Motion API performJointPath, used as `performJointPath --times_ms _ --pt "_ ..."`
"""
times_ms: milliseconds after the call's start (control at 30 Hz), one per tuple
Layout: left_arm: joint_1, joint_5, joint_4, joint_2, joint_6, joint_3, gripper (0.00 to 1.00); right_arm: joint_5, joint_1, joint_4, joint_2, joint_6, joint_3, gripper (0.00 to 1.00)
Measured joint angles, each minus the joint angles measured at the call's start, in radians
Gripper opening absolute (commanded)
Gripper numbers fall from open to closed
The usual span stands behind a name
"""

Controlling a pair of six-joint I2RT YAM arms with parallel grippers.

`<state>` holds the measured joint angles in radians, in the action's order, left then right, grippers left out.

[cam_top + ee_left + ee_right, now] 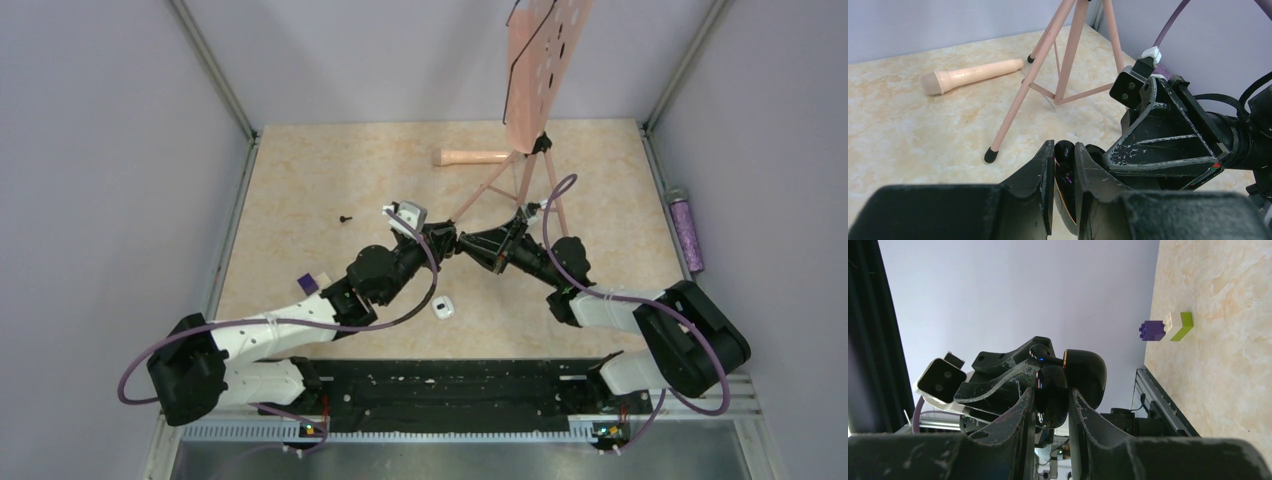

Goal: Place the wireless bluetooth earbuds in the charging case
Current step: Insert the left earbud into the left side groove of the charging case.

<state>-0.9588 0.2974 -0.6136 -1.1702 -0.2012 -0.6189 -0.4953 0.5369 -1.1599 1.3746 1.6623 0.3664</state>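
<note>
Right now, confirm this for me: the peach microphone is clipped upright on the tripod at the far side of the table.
Wrong. The microphone lies flat on the table at its far side, beside the feet of the tripod, not clipped upright on it. The left wrist view shows it.

A: Charging case [1087, 371] in the right claw [1052, 391]?
B: Glossy, smooth black plastic. Claw fingers [1018, 432]: matt black, scratched.
A: Table [1228, 355] beside the claw?
B: Smooth, marble-look, low sheen.
</note>
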Motion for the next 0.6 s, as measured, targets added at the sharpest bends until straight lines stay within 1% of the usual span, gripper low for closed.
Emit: performJointPath --times_ms 333,600 --pt "-0.004 -0.02 0.001 0.0 0.056 0.0 0.1 0.0 0.0 0.0 -0.001 0.01 0.0 0.0" --pt "-0.002 -0.041 0.023 0.016 0.061 0.0 0.11 0.0 0.0 -0.003 -0.007 0.011 0.0 0.0"
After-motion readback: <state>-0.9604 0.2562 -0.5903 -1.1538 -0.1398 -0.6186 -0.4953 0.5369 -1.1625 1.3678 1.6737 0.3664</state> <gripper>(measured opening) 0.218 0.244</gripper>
